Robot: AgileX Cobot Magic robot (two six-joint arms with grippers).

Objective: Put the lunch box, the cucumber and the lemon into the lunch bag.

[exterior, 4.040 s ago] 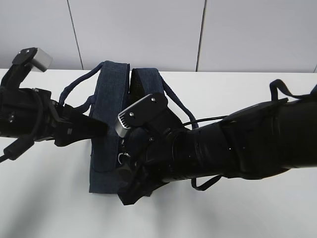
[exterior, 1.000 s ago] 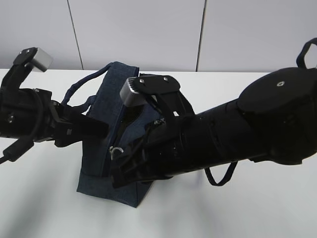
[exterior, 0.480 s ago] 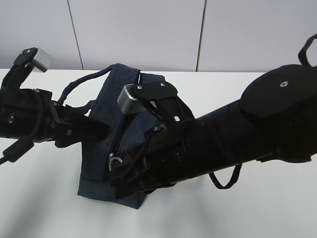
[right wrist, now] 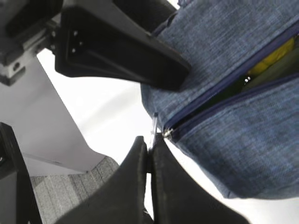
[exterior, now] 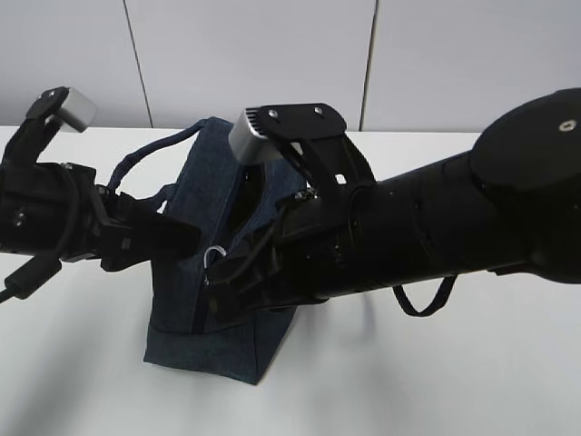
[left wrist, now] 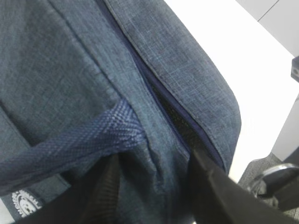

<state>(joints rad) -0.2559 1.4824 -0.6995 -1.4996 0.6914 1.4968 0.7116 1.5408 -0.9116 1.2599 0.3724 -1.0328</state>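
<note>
On the bag's (exterior: 195, 300) left side, left jaws are pinching fabric; right jaws (fully closed) are gripping the zipper pull (right wrist: 154, 127).

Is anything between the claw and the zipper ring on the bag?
No. The right claw is already shut on the ring pull at the end of the lunch bag, with nothing between them.
</note>
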